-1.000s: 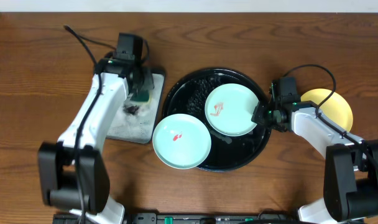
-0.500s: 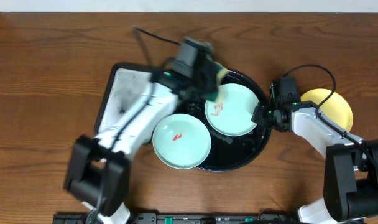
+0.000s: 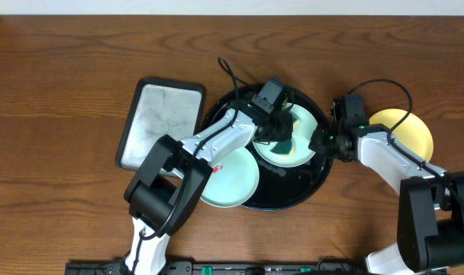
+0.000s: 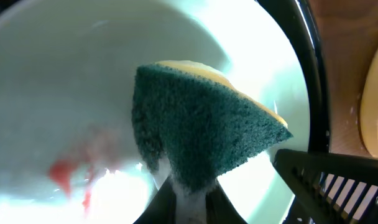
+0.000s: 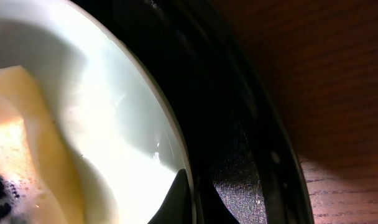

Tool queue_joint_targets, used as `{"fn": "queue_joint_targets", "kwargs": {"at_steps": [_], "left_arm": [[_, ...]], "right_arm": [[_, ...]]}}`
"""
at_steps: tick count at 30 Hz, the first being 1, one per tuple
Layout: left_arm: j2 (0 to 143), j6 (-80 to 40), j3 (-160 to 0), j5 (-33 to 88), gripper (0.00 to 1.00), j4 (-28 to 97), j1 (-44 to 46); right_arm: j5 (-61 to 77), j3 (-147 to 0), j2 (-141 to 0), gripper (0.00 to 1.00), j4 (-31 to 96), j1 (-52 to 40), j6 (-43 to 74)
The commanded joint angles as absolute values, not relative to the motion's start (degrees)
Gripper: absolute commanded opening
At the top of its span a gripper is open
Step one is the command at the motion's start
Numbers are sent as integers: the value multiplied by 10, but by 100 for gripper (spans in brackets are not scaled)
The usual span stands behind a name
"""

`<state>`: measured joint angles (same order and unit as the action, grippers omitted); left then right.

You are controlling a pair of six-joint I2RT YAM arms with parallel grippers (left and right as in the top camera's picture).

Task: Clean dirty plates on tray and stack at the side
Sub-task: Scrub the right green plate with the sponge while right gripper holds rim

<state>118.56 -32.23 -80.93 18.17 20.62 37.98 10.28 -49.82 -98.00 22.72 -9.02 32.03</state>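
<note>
On the round black tray (image 3: 293,195) lies a mint plate (image 3: 301,153). My left gripper (image 3: 280,128) is over that plate, shut on a green and yellow sponge (image 4: 201,130) whose green face is turned toward my left wrist camera. A red smear (image 4: 64,174) shows left of the sponge. My right gripper (image 3: 321,143) is shut on this plate's right rim (image 5: 145,93), one finger (image 5: 178,200) lying on the inner side. A second mint plate (image 3: 232,183) with a red smear overhangs the tray's left rim. A yellow plate (image 3: 406,130) sits on the table to the right.
A rectangular grey tray (image 3: 159,122) with a black rim and white foam lies on the table left of the round tray. The left arm stretches across the second mint plate. Brown wooden table (image 3: 64,76) surrounds everything.
My left arm has swung right from the rectangular grey tray, carrying the sponge onto the mint plate in the round tray. The right arm has not moved.
</note>
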Motion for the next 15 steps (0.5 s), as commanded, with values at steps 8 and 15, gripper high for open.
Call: {"fn": "queue_joint_targets", "kwargs": {"at_steps": [8,15], "left_arm": [[1207,-192,-805,-133,8,267,373],[1207,-197,-805,-63,7,220,396]], "right_arm": [[34,-494,-985,1,266,-94,310],[32,-494,-985,1,268,-94,308]]}}
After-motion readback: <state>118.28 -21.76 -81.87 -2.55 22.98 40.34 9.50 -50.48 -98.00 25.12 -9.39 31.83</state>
